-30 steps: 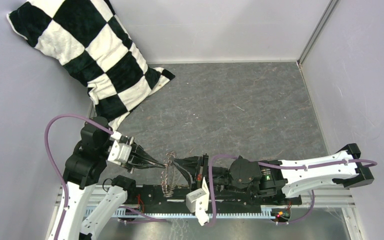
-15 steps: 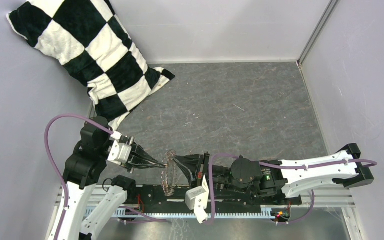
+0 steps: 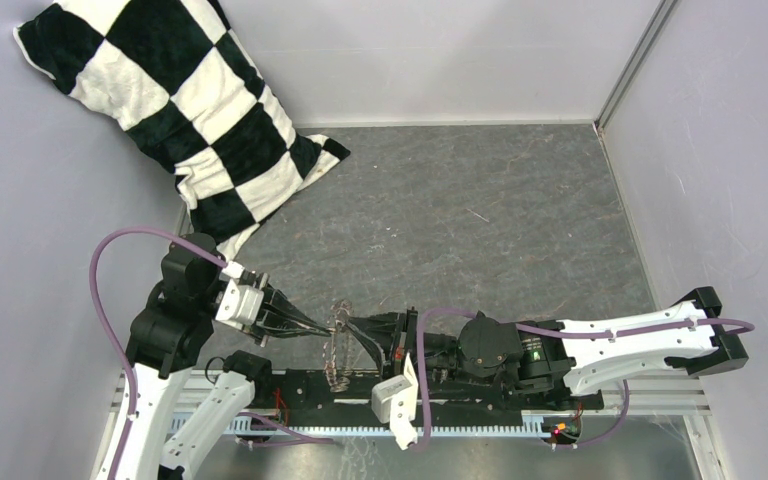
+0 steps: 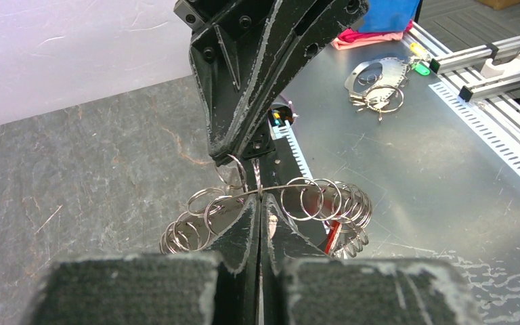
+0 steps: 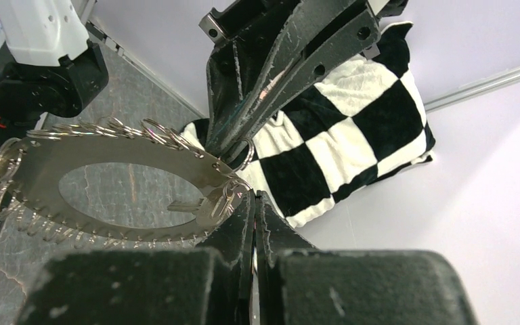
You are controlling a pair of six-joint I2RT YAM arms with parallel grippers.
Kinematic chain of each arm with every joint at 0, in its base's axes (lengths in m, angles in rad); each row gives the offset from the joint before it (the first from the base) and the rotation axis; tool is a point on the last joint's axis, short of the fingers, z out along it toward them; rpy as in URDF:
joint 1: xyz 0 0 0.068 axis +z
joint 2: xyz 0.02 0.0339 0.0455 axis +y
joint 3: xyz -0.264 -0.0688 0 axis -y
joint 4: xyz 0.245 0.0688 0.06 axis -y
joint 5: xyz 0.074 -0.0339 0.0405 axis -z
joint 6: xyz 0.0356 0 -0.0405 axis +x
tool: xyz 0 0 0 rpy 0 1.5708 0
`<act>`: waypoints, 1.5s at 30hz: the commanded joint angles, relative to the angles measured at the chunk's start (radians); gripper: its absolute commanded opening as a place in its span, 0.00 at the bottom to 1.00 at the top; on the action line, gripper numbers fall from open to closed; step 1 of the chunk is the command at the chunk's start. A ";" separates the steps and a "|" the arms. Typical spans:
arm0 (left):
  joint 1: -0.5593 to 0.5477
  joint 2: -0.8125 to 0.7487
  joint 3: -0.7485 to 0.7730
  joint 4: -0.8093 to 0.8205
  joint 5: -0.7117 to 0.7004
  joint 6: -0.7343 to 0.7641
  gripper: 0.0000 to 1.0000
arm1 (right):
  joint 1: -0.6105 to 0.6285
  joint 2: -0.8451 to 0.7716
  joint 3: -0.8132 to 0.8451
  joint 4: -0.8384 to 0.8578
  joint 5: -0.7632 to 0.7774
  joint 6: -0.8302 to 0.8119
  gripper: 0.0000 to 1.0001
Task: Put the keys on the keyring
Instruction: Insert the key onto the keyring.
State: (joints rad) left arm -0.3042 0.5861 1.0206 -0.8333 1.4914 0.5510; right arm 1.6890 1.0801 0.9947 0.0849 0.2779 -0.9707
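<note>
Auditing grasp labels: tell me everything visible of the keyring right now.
The keyring is a flat silver metal oval plate with a large central hole, its rim lined with many small split rings. It looks lifted off the table, edge-on in the top view, between the arms. The left gripper is shut on its rim; the right gripper is shut on its rings beside a tiny key lying against the plate.

The pillow (image 3: 175,110) is a black-and-white checkerboard. The tabletop (image 3: 480,230) is dark grey with pale scratchy marbling. The keyring (image 4: 311,196) is all shiny silver. The cables (image 3: 140,232) are purple, the arms (image 3: 640,350) white and black, and the walls (image 3: 440,50) a pale lavender-grey.
</note>
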 commanded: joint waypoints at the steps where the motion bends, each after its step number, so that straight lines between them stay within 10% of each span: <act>1: 0.001 0.012 0.045 0.025 0.003 -0.052 0.02 | 0.008 -0.016 0.042 0.013 -0.031 0.023 0.01; 45: 0.001 0.015 0.034 0.026 -0.044 -0.062 0.02 | 0.008 -0.013 0.063 0.026 -0.045 0.055 0.01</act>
State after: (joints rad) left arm -0.3042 0.5911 1.0256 -0.8333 1.4464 0.5369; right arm 1.6890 1.0809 0.9985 0.0914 0.2615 -0.9348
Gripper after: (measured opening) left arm 0.022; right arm 0.010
